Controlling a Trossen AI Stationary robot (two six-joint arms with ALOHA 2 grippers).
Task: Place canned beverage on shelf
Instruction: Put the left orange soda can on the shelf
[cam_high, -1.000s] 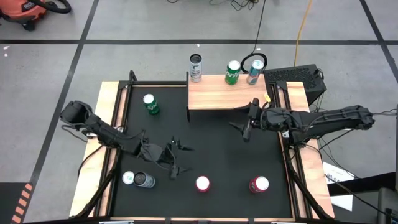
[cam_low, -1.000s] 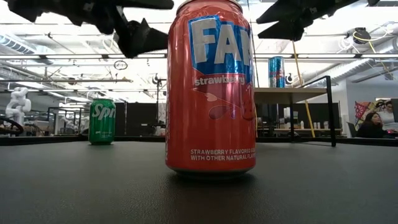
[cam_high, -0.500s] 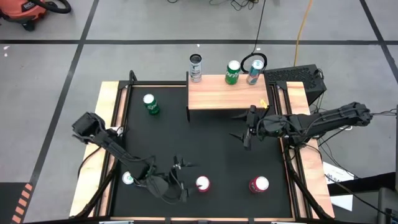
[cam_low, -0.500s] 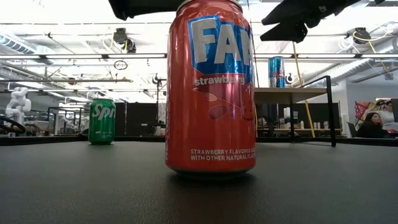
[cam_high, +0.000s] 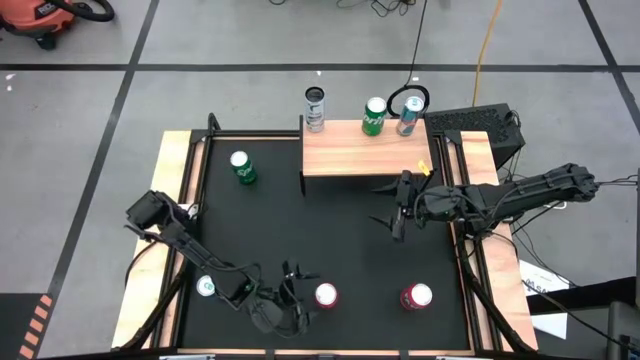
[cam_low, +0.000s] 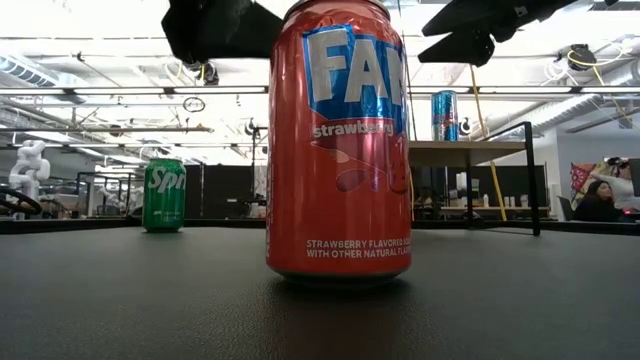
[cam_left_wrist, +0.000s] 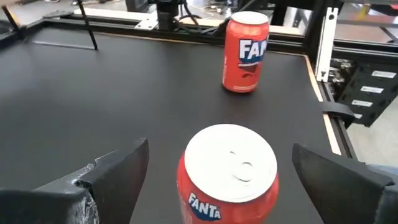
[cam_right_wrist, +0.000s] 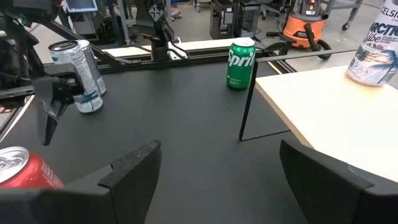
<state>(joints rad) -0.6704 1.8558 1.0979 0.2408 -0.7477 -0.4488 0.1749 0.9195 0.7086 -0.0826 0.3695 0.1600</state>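
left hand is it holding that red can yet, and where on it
No. The left hand is open, one finger on each side of the red can without touching it. The right hand is open and empty too.

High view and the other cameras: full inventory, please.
Fanta cans: 2, red, table's near side, one just ahead of the left tool, the other to its right.
Sprite can: 1, green, far left of the table.
Silver cans: 2, near-left corner.
Shelf cans: 3, silver, green, blue-white, shelf's far edge.
Shelf: 1, light wood, far side.
Table: 1, black.
Left tool: open.
Right tool: open, in front of the shelf.
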